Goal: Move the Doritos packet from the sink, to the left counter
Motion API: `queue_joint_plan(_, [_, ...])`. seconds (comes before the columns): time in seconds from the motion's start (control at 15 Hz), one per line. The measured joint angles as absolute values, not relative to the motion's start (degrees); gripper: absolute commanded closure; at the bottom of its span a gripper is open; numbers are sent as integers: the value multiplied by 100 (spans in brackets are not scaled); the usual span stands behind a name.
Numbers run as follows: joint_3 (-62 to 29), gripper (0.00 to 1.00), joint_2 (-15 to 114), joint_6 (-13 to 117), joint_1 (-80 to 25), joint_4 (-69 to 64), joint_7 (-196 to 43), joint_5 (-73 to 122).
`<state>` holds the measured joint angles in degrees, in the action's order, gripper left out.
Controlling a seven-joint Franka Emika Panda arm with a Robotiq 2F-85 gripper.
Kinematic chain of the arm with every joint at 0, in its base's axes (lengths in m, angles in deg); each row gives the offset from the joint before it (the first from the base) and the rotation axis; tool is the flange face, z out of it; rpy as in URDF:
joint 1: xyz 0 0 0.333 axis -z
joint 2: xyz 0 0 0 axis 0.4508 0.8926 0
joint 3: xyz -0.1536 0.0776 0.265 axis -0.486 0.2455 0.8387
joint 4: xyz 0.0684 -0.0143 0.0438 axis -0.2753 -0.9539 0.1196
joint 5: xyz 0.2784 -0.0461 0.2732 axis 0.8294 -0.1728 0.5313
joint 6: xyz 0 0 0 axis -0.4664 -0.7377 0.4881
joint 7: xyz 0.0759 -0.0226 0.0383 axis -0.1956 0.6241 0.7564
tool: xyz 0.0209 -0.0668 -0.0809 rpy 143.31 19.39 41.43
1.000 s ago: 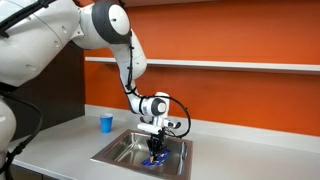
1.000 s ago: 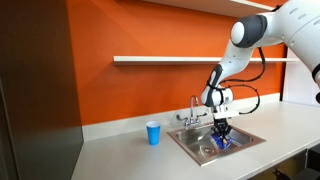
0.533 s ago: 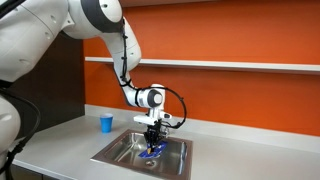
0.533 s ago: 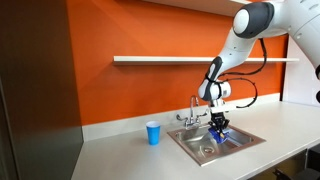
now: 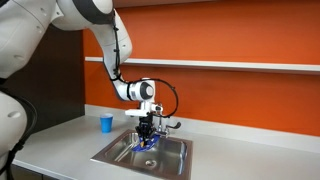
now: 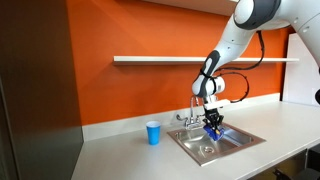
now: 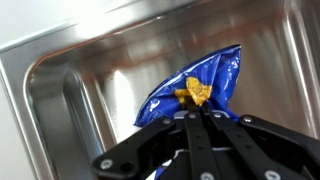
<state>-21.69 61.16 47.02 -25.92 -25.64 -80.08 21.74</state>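
Note:
My gripper (image 5: 148, 136) is shut on the Doritos packet (image 5: 150, 142), a blue crinkly bag with an orange mark, and holds it lifted above the sink (image 5: 120, 153). In the wrist view the packet (image 7: 195, 88) hangs from my closed fingers (image 7: 190, 135) over the steel basin (image 7: 90, 80). In an exterior view my gripper (image 6: 211, 122) holds the packet (image 6: 211, 129) over the sink (image 6: 236, 141), near the chrome faucet (image 6: 192, 112). The left counter (image 5: 60, 138) is light grey and also shows in an exterior view (image 6: 130, 153).
A small blue cup (image 5: 106, 123) stands on the counter beside the sink; it also shows in an exterior view (image 6: 152, 133). The faucet stands behind the basin. An orange wall with a shelf (image 6: 170, 60) runs behind.
My gripper has risen out of the basin with the packet in it and moved toward the cup side of the sink.

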Motion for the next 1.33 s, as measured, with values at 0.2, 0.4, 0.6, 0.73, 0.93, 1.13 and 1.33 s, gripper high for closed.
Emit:
queue_joint_plan(0.2, [-2082,99,5968,4670,-2843,-2719,-8011,1992])
queue_joint_plan(0.4, [-1933,99,5791,4667,-3064,-2918,-8011,1856])
queue_joint_plan(0.6, [-1773,99,5568,4667,-3230,-3156,-8011,1755])
queue_joint_plan(0.73, [-1676,99,5423,4667,-3318,-3324,-8011,1697])
queue_joint_plan(0.93, [-1517,99,5226,4667,-3426,-3577,-8010,1579])
queue_joint_plan(1.13, [-1325,99,5069,4667,-3544,-3811,-8006,1475])
queue_joint_plan(1.33, [-1121,99,4981,4667,-3685,-3994,-7998,1388])
